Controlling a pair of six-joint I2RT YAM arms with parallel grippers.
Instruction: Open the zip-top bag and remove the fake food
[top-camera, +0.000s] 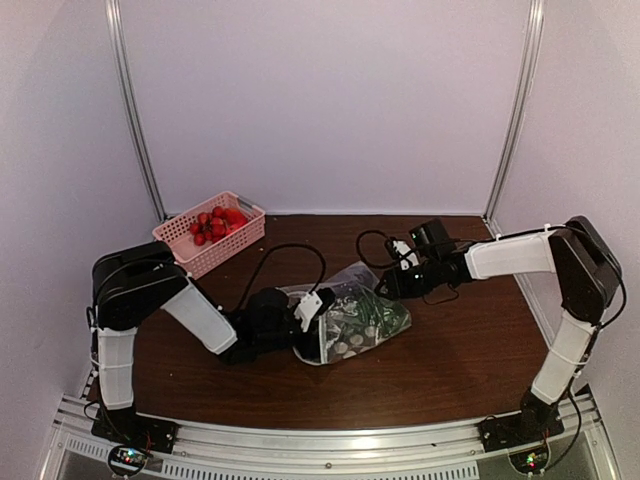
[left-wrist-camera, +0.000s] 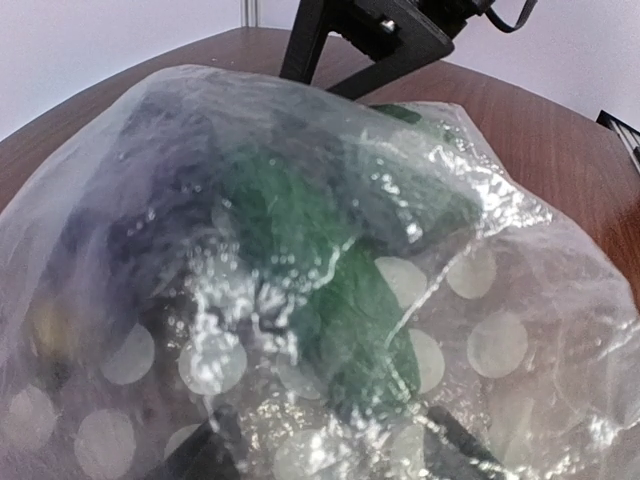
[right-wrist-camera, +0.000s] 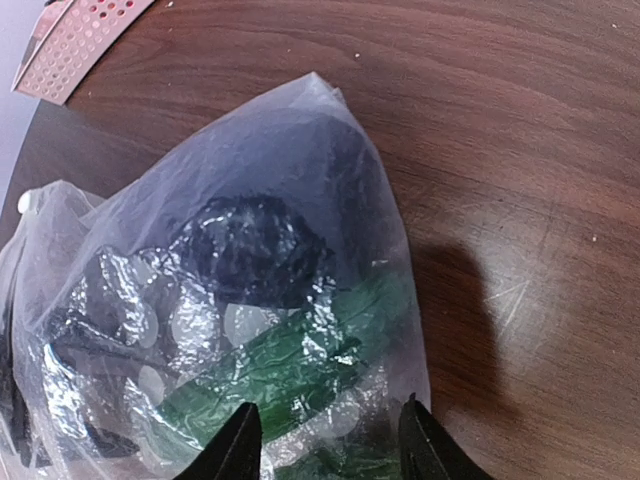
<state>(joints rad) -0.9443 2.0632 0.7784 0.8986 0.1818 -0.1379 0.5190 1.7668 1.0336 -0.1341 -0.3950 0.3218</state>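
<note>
Brown table (top-camera: 450, 350), white walls (top-camera: 320, 100). Bag (top-camera: 350, 320) lies mid-table, green piece (left-wrist-camera: 330, 300) and dark piece (right-wrist-camera: 255, 250) inside. Right gripper (right-wrist-camera: 330, 438) jaws apart, straddling bag's right end. Left gripper (top-camera: 312, 318) at bag's left edge, jaw state unclear. Red grapes (top-camera: 212, 225) in basket (top-camera: 225, 252), far left.

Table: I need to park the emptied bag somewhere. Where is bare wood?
Bare table runs between the zip-top bag and the near rail, and right of the bag toward the right arm. A narrower strip lies along the back wall beside the pink basket. Crowded: the middle, where left tool and right tool meet the bag.
</note>
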